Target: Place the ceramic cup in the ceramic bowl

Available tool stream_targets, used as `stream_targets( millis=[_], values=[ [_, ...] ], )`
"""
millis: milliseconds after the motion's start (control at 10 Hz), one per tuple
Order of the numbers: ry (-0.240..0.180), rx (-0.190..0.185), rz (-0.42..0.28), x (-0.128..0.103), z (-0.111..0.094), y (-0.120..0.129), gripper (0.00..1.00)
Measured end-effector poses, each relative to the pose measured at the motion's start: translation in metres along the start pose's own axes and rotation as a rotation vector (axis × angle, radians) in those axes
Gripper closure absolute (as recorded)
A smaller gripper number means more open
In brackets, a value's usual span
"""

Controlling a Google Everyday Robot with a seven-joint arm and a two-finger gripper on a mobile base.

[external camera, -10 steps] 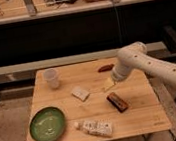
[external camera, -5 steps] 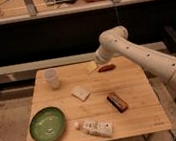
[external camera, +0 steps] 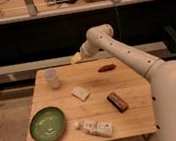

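Nearest the camera, the green bowl [external camera: 47,125] sat on the near left corner of the wooden table [external camera: 98,82], and nothing lay in it. Just to its right lay a white bottle [external camera: 96,128]. Farther in were a dark brown bar [external camera: 117,102] and a flat white block [external camera: 80,92], both near the middle of the table.

Beyond these, the cup [external camera: 52,78] stood upright near the far left corner, well apart from the bowl. A small reddish-brown item [external camera: 106,68] lay toward the far right.

The gripper [external camera: 77,57] hung high above the table at the end of the white arm [external camera: 129,55]. It was a little to the right of the cup and above it, and it did not touch the cup. Whether the gripper was spread or closed could not be told.

By this showing, no part of the task was done. The cup still had to be reached, gripped, lifted, carried along the left side to the near corner and set down in the bowl. The nearest move looked to be a shift left, still high above the table.
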Motion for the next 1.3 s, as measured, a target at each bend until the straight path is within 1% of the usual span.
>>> stream_targets(
  millis=[100, 200, 300, 400, 500, 600, 800, 1000, 1100, 1200, 1300],
  values=[
    [0.01, 0.026, 0.041, 0.007, 0.008, -0.011, 0.2],
    [0.008, 0.048, 0.06, 0.013, 0.017, -0.028, 0.2],
    [-0.004, 0.061, 0.065, 0.014, 0.027, -0.042, 0.2],
    [-0.016, 0.066, 0.067, 0.014, 0.033, -0.052, 0.2],
    [-0.042, 0.073, 0.06, 0.012, 0.043, -0.066, 0.2],
    [-0.052, 0.08, 0.053, 0.011, 0.048, -0.074, 0.2],
    [-0.049, 0.074, 0.058, 0.011, 0.046, -0.069, 0.2],
    [-0.051, 0.078, 0.054, 0.011, 0.047, -0.073, 0.2],
    [-0.05, 0.077, 0.056, 0.011, 0.047, -0.072, 0.2],
    [-0.048, 0.084, 0.063, 0.012, 0.045, -0.071, 0.2],
    [-0.043, 0.126, 0.077, 0.017, 0.046, -0.087, 0.2]
  ],
)
